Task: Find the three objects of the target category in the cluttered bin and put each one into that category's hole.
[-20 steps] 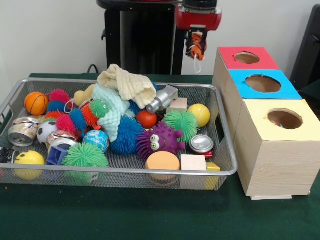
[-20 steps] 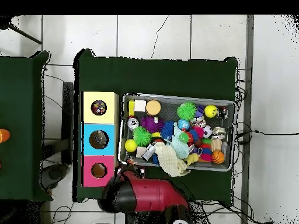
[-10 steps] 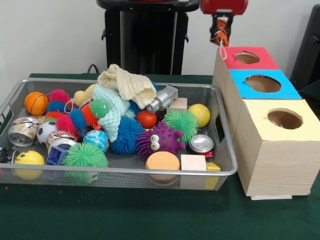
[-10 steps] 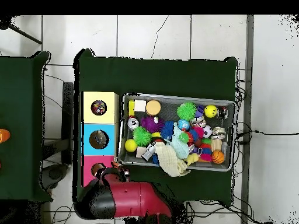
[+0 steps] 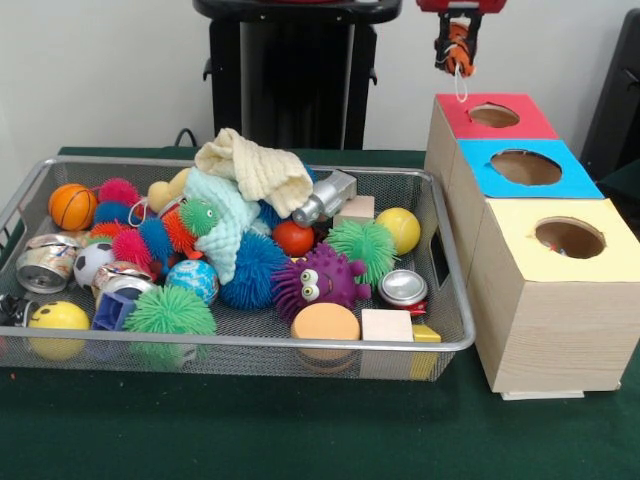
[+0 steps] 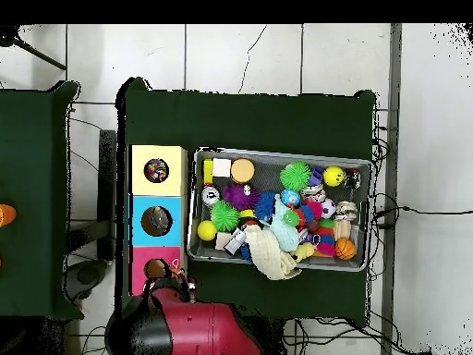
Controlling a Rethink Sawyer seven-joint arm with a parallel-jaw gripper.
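Note:
My gripper (image 5: pixel 457 40) is at the top of the front view, shut on a small orange toy with black tiger stripes (image 5: pixel 455 45). The toy's white string loop (image 5: pixel 461 86) hangs below it. The toy hangs above the back left part of the red-topped box (image 5: pixel 452 108), just left of its round hole (image 5: pixel 494 115). In the overhead view the gripper (image 6: pixel 175 279) is at the red box's (image 6: pixel 140 277) edge by the hole (image 6: pixel 155 269). The wire mesh bin (image 5: pixel 250 341) is full of mixed toys; it also shows in the overhead view (image 6: pixel 277 153).
A blue-topped box (image 5: pixel 482 172) and a yellow-topped box (image 5: pixel 520 250) stand in line in front of the red one. The bin holds an orange basketball (image 5: pixel 72 205), a cream cloth (image 5: pixel 255 168), a purple monster toy (image 5: pixel 320 280), spiky balls, cans and wood blocks. The black pedestal (image 5: pixel 285 70) stands behind the bin.
My gripper has carried the tiger-striped toy to the right and slightly up, from behind the bin's back right corner to above the red box.

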